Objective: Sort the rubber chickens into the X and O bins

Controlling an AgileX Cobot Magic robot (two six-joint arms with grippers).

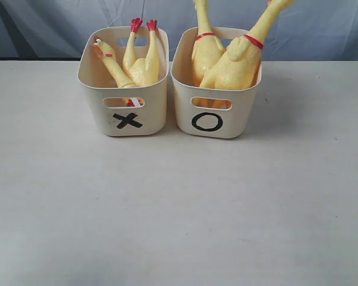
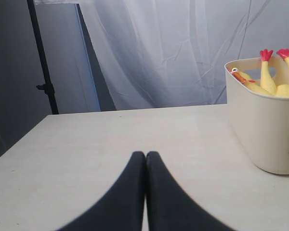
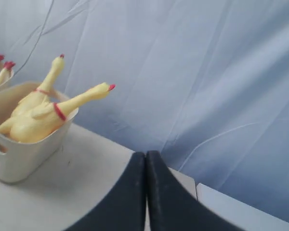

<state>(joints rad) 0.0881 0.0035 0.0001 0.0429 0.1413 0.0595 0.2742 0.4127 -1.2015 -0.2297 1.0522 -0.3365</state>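
Chickens in bins, well clear of pincers

pale table, x bin and o bin just beside each other

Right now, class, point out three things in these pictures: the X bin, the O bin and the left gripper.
X bin (image 1: 153,117), exterior view, front wall right of the X.
O bin (image 1: 240,119), exterior view, front wall right of the O.
left gripper (image 2: 145,157), left wrist view, seam between the shut fingertips.
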